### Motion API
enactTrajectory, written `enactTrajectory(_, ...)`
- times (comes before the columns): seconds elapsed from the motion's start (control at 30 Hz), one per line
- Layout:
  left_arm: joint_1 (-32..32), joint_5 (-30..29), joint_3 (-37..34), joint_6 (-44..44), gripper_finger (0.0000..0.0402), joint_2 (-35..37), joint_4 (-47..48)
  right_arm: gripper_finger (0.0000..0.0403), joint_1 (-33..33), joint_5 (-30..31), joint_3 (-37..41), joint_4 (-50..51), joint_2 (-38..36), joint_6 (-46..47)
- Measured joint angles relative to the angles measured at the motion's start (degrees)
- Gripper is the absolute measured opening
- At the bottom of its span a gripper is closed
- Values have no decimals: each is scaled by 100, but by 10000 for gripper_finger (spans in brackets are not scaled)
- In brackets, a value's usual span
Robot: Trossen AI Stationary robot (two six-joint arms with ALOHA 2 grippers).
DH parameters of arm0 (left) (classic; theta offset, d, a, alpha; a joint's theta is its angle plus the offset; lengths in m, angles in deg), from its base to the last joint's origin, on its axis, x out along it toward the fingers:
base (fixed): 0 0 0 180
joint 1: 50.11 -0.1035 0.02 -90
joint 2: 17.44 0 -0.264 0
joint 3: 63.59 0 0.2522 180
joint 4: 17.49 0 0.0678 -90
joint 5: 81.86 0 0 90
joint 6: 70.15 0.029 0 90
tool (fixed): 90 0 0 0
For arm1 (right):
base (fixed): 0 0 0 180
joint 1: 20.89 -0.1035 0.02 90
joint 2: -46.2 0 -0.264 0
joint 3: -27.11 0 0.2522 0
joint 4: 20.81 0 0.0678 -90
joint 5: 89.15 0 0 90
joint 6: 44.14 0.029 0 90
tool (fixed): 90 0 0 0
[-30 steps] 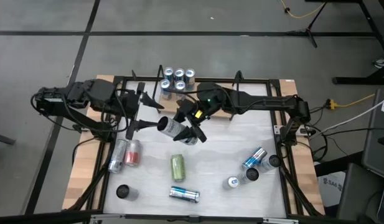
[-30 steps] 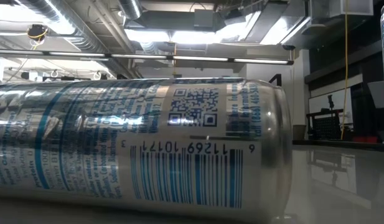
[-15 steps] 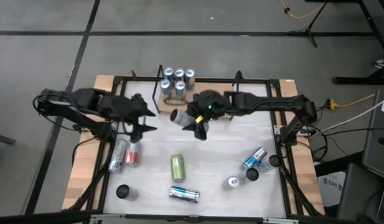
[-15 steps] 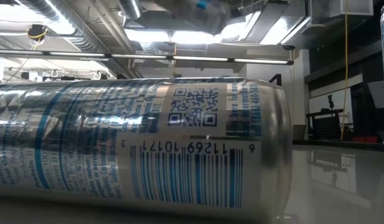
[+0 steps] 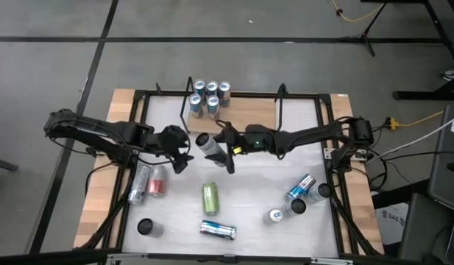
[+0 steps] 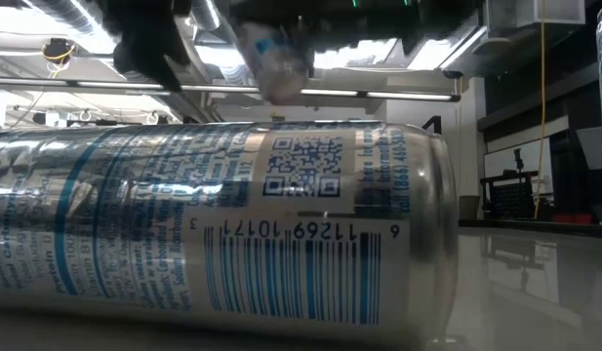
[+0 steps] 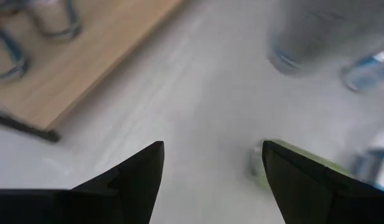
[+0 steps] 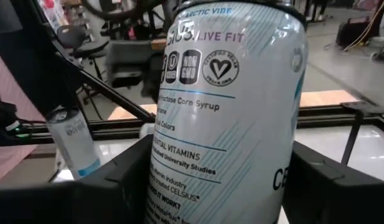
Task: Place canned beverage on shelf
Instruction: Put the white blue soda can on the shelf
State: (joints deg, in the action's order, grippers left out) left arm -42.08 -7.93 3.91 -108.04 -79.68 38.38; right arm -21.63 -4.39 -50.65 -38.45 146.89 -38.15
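So the right gripper (image 5: 215, 147) has its fingers clamped around a white-and-blue can (image 5: 207, 143), held up off the desk (image 5: 256, 184) just in front of the shelf (image 5: 245, 114). The right arm is stretched long and low from the right edge toward the middle, and the can sits tilted in its grip. In the right wrist view the same can (image 8: 226, 112) fills most of the picture between the two dark fingers, label facing the camera.

The left gripper (image 5: 181, 151) has its fingers spread apart with nothing between them, hovering just left of the held can; its arm reaches in from the left edge. The left wrist view shows the bare white top between the fingers, plus a green can (image 7: 304, 174) partly behind one of them.

Count: five cans (image 5: 210, 96) stand upright at the shelf's left end, near the back edge. Two lie side by side near the left edge (image 5: 147, 182), one silver and one red. One green can (image 5: 210, 197) lies mid-desk, one blue-silver can (image 5: 217, 230) lies near the front edge, a dark round thing (image 5: 146, 227) sits by the front-left corner, and about four more (image 5: 300, 195) cluster toward the front right.
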Motion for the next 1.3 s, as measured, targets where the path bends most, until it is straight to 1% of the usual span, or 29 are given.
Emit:
enactTrajectory(0.07, -79, -131, -134, -227, 263, 0, -36, 257, -4, 123, 277, -521, 161, 27)
enactTrajectory(0.13, -165, -243, -275, -418, 263, 0, -128, 260, -4, 202, 436, -823, 334, 31)
enactTrajectory(0.27, -322, -432, -480, -763, 263, 2, -464, 271, 1, 271, 422, -1124, 739, 67)
enactTrajectory(0.4, -470, -434, -671, -858, 263, 0, -763, 276, -4, 269, 413, -1423, 1149, 272)
enactTrajectory(0.53, -587, -430, -791, -1008, 263, -2, -887, 276, -2, 269, 383, -1676, 1306, 274)
enactTrajectory(0.7, -652, -427, -894, -1214, 263, -1, -1079, 276, -4, 269, 392, -1616, 1391, 123)
enactTrajectory(0.8, -653, -413, -948, -1215, 263, 0, -1367, 277, 0, 269, 392, -1634, 1394, 104)
enactTrajectory(0.97, -649, -268, -955, -1215, 263, -38, -1580, 277, 1, 272, 391, -1486, 1394, 100)
enactTrajectory(1.17, -501, -233, -961, -1215, 263, -144, -1641, 277, -4, 271, 390, -1166, 1398, 97)
enactTrajectory(1.3, -375, -213, -960, -1213, 263, -363, -1770, 277, -4, 283, 390, -848, 1400, 93)
